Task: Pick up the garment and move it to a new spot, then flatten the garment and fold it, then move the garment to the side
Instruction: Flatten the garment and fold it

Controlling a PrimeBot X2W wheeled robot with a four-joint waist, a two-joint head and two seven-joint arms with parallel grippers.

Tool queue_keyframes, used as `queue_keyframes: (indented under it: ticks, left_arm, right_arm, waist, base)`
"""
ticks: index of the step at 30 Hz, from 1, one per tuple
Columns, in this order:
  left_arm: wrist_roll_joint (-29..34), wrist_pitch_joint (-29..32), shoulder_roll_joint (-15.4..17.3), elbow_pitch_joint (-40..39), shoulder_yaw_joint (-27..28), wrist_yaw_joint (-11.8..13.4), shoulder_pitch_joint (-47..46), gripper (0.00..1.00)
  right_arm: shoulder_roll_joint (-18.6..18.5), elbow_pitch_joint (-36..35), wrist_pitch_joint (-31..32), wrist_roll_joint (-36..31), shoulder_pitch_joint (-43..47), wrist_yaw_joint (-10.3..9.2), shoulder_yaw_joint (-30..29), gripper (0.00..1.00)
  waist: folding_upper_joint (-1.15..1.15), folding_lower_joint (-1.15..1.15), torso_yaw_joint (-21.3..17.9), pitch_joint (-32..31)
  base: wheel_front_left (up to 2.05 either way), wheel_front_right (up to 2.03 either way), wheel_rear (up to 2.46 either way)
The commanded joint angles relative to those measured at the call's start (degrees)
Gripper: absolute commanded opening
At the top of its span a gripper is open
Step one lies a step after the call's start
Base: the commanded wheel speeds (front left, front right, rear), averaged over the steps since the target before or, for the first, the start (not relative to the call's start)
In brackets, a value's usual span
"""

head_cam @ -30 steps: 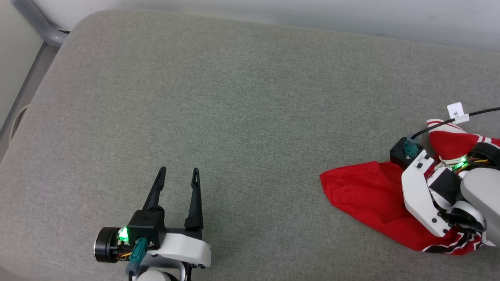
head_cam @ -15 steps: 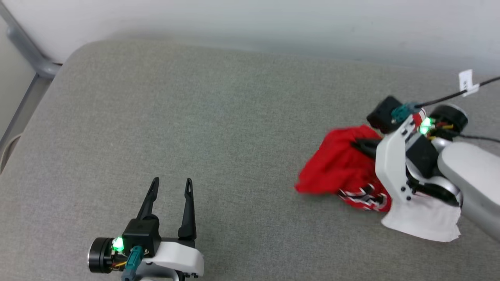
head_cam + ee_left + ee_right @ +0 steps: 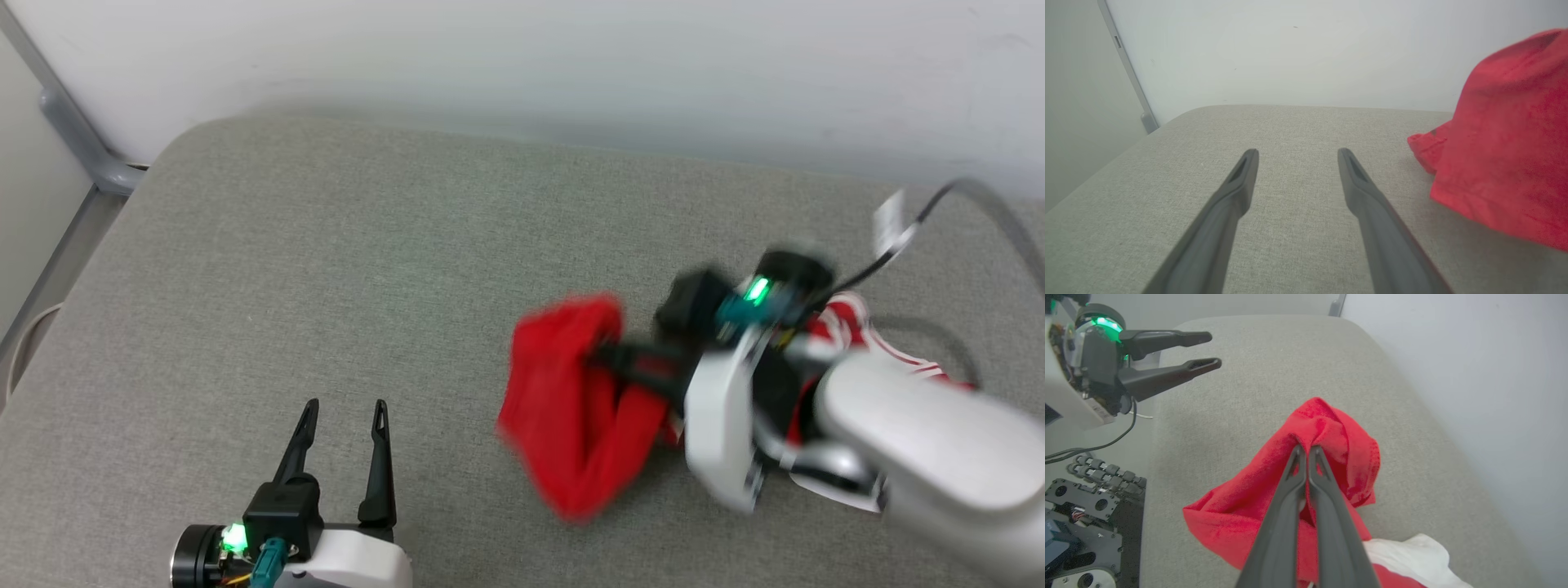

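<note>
Right gripper (image 3: 1306, 449) pinches the garment (image 3: 1337, 428); left gripper (image 3: 344, 406) hovers, fingers spread.

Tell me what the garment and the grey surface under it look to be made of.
The garment: soft matte knit or woven cloth, likely cotton or polyester; it bunches and drapes in loose folds with a stitched hem. The grey surface: seemingly padded upholstery in coarse woven fabric, matte; visible heathered weave, rounded soft edge.

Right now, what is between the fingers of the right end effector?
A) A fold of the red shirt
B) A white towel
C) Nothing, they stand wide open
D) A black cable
A: in the right wrist view the right end effector is shut, its two fingers pinching a bunched fold of the shirt.
</note>
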Motion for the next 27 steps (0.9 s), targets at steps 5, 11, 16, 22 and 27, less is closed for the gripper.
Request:
queue_keyframes:
  ticks: [5, 11, 16, 22, 27]
  left_arm:
    - [0.72, -0.15, -0.02, -0.26, 0.7, -0.53, 0.98, 1.0]
    - [0.68, -0.15, -0.03, -0.5, 0.44, -0.76, 0.42, 1.0]
    - [0.29, -0.15, -0.03, -0.35, -0.13, -0.47, -0.33, 1.0]
    - [0.12, -0.15, -0.02, -0.09, 0.0, -0.09, -0.25, 1.0]
    - [0.54, -0.15, -0.02, 0.16, 0.58, -0.19, 0.65, 1.0]
  right_arm:
    - [1.91, -4.95, 3.91, -0.65, 8.54, -0.07, 4.82, 0.0]
    - [2.23, -5.96, 12.95, -5.2, 20.67, -0.05, 5.25, 0.0]
    - [1.42, -1.13, 14.72, -7.43, 26.63, -0.05, 5.24, 0.0]
    - [2.39, 3.21, 12.44, -7.72, 27.23, -0.06, 5.31, 0.0]
    - [3.67, 5.58, 2.77, -5.47, 23.91, -0.07, 4.09, 1.0]
  waist:
    - [0.0, 0.0, 0.6, -0.96]
    - [0.0, 0.0, 0.95, -0.31]
    - [0.0, 0.0, 1.16, 0.7]
    - [0.0, 0.0, 0.77, 0.86]
    - [0.0, 0.0, 0.06, -0.49]
  base:
    - [0.0, 0.0, 0.0]
    - [0.0, 0.0, 0.0]
    - [0.0, 0.0, 0.0]
    - [0.0, 0.0, 0.0]
    - [0.0, 0.0, 0.0]
